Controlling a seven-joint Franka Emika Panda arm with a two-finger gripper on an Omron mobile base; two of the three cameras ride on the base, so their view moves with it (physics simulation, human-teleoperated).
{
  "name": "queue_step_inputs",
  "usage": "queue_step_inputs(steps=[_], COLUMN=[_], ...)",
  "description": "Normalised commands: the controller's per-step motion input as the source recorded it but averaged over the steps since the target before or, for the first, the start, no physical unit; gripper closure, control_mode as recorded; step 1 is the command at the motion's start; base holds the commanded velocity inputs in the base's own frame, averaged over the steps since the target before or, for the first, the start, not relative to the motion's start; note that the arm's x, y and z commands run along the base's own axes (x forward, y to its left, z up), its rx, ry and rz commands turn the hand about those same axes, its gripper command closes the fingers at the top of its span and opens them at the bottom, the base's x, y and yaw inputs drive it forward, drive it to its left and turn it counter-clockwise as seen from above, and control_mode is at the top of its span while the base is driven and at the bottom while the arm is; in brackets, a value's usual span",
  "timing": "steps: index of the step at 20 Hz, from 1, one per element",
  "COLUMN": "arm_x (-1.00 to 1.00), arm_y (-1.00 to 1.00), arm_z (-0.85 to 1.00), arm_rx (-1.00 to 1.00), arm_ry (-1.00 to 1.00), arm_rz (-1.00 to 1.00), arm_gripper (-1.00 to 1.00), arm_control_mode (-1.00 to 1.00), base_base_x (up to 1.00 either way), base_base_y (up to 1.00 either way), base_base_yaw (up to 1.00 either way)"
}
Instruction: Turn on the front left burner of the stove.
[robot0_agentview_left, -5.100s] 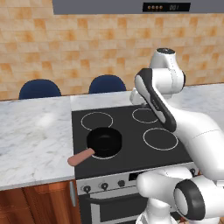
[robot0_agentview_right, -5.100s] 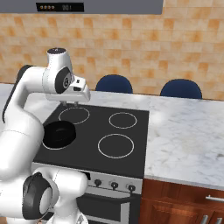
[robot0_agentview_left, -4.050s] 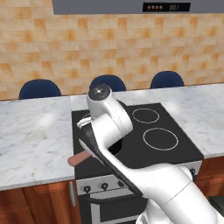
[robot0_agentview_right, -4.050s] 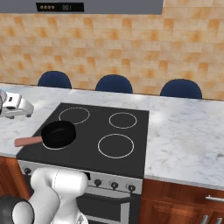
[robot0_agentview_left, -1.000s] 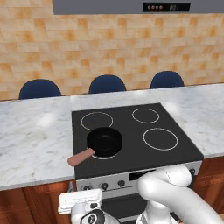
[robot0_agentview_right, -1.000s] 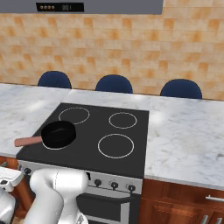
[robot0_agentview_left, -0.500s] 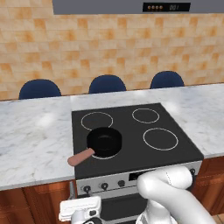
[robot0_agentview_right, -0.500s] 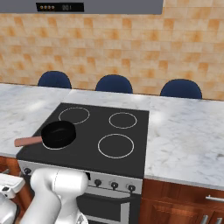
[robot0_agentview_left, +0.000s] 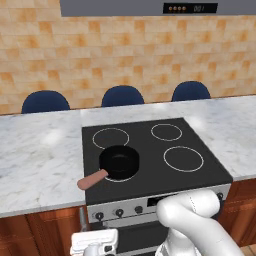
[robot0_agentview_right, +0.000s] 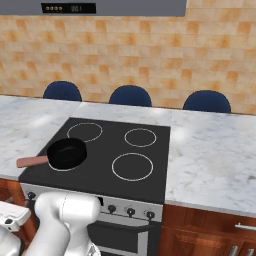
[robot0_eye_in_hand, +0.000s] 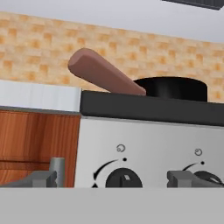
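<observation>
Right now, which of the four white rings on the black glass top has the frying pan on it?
The front left burner: the ring nearest the knob panel on the left side. The black frying pan covers most of it; the other three rings are bare.

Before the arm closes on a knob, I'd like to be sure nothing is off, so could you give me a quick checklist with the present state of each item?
1. End effector level with the stove front panel: ok, a knob sits between the fingertips in the hand view.
2. End effector open: ok, fingers spread either side of the knob.
3. Fingers touching the knob: not ok, gaps on both sides.
4. This knob drives the front left burner: cannot tell, the marking above it is too small.
5. Burner state: cannot tell, the pan covers most of the ring.
6. Pan handle clear of the end effector: ok, it juts out above the panel.
</observation>
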Motion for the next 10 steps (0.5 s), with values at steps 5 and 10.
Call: queue_step_inputs(steps=[5, 10], arm_x=[0.01, 0.15], arm_y=[-0.20, -0.16], arm_z=[-0.07, -0.06], arm_rx=[0.09, 0.10], arm_ry=[-0.05, -0.02], arm_rz=[0.00, 0.00], arm_gripper=[-1.00, -1.00], arm_control_mode=[-1.00, -1.00], base_base_x=[0.00, 0.00], base_base_y=[0.00, 0.00], base_base_yaw=[0.00, 0.00])
